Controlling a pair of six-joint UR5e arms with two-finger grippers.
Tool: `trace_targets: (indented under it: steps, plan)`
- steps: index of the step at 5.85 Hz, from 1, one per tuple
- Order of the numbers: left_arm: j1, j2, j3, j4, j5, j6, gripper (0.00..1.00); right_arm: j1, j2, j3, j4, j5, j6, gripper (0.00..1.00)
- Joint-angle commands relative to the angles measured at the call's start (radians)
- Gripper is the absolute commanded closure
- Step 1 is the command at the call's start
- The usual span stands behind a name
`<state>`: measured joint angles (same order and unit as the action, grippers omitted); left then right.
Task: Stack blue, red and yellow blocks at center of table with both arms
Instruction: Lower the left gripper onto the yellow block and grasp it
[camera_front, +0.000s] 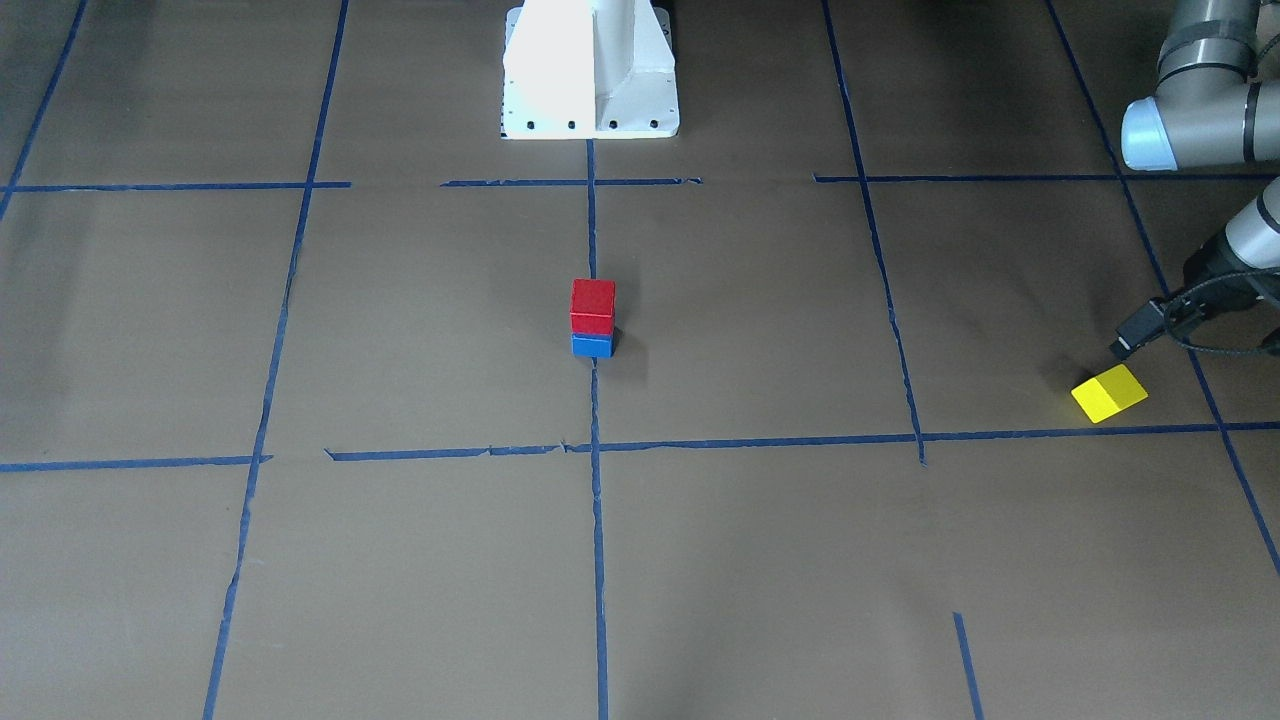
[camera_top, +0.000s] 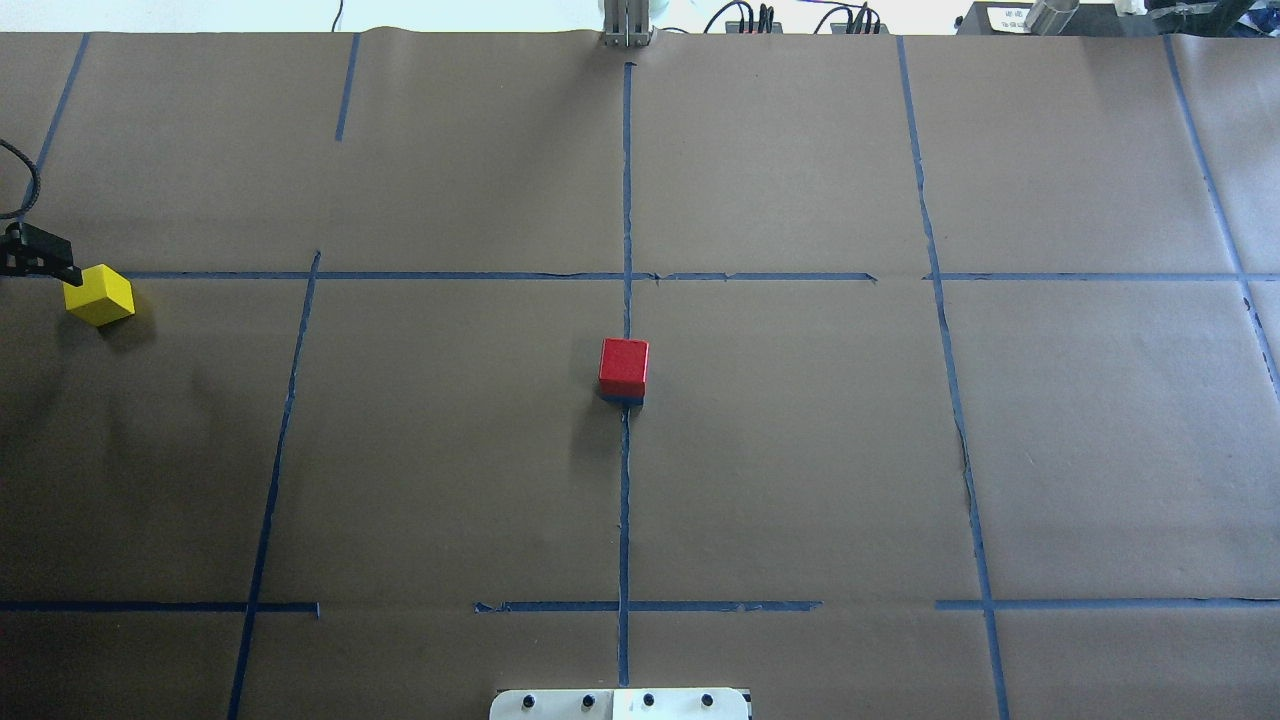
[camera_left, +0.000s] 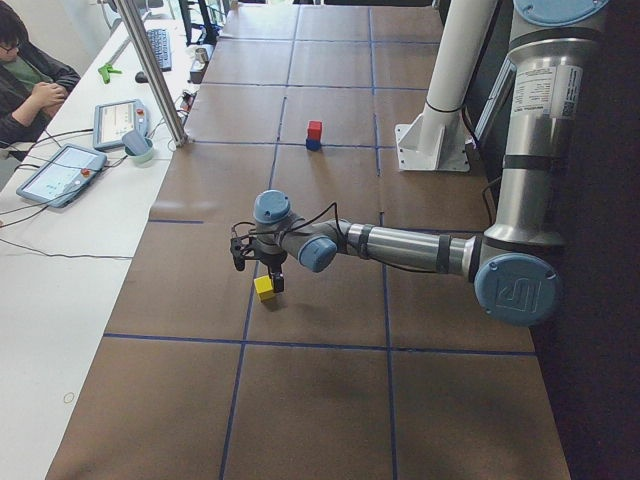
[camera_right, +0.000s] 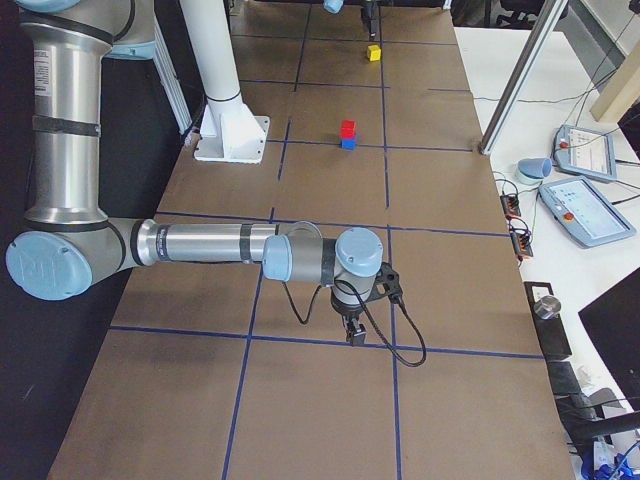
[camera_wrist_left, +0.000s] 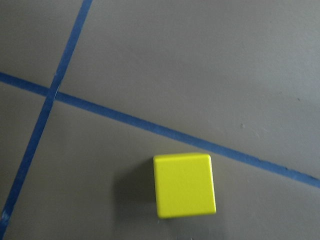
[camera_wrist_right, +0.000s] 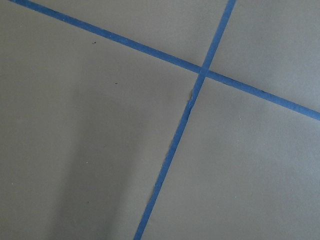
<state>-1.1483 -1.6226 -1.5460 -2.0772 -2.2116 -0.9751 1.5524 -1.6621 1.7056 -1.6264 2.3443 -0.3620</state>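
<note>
A red block (camera_front: 592, 305) sits on a blue block (camera_front: 592, 345) at the table's center; from overhead the red block (camera_top: 624, 367) hides nearly all of the blue one. A yellow block (camera_front: 1109, 392) lies alone on the table on my left side, also in the overhead view (camera_top: 98, 295) and low in the left wrist view (camera_wrist_left: 185, 185). My left gripper (camera_left: 272, 279) hangs just above and beside the yellow block (camera_left: 264, 289); it is open. My right gripper (camera_right: 355, 338) hovers low over bare table far from the blocks; it is open.
The white robot pedestal (camera_front: 590, 70) stands at the table's robot side. Blue tape lines (camera_front: 597, 520) grid the brown table. A side desk holds tablets (camera_left: 60, 170) beside a metal pole (camera_left: 150, 70), where a person sits.
</note>
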Motion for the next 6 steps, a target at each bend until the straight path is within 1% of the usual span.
trace_targets:
  steps: [1, 2, 4, 5, 6]
  plan:
    - [0.034, -0.038, 0.062, -0.026, 0.010, -0.010, 0.01, 0.000, -0.001, 0.000, 0.000, 0.000, 0.000, 0.00]
    - [0.054, -0.052, 0.079, -0.026, 0.015, -0.011, 0.01, 0.000, -0.001, 0.000, 0.000, 0.000, -0.002, 0.00]
    - [0.056, -0.094, 0.145, -0.026, 0.015, -0.008, 0.01, 0.000, -0.001, 0.000, 0.000, 0.000, -0.002, 0.00]
    - [0.056, -0.106, 0.165, -0.026, 0.016, -0.005, 0.01, 0.000, -0.001, 0.000, 0.000, 0.000, -0.002, 0.00]
    - [0.080, -0.108, 0.178, -0.026, 0.016, -0.002, 0.01, 0.000, -0.001, 0.000, 0.000, 0.000, -0.002, 0.00]
